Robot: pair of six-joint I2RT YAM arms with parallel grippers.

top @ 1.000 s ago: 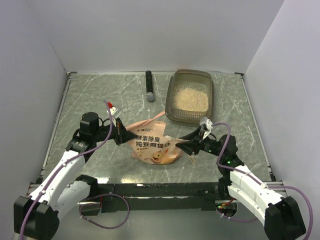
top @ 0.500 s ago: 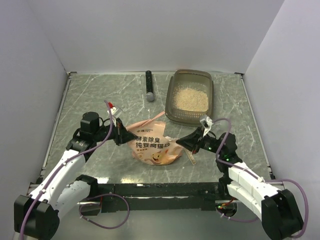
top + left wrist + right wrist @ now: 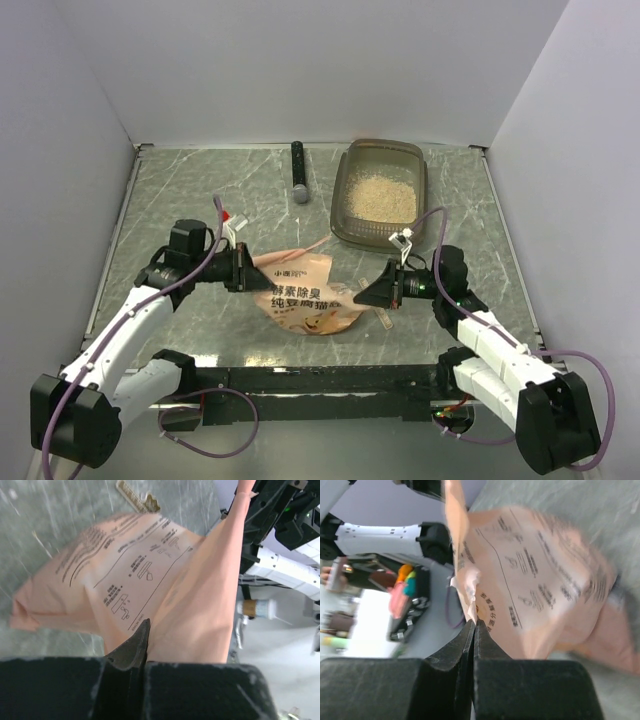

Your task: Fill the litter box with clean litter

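The litter box [image 3: 347,186], a smoky translucent tray, stands at the back right with a heap of pale clean litter [image 3: 380,198] inside. The orange-pink pouch [image 3: 305,290] sits between my two arms near the front. My left gripper [image 3: 247,271] is shut on the pouch's left edge; in the left wrist view the pouch [image 3: 150,575] stretches away from the closed gripper [image 3: 144,624]. My right gripper [image 3: 362,296] is shut on the pouch's right edge, and the right wrist view shows the pouch [image 3: 540,575] pinched by that gripper [image 3: 474,623].
A black cylinder with a grey tip [image 3: 298,171] lies at the back, left of the tray. A small torn strip [image 3: 385,318] lies on the marble table by the right gripper. White walls enclose the table on three sides.
My right gripper has closed on the pouch's right edge. Both arms have shifted a little toward the front, and the pouch looks pulled tauter between them.
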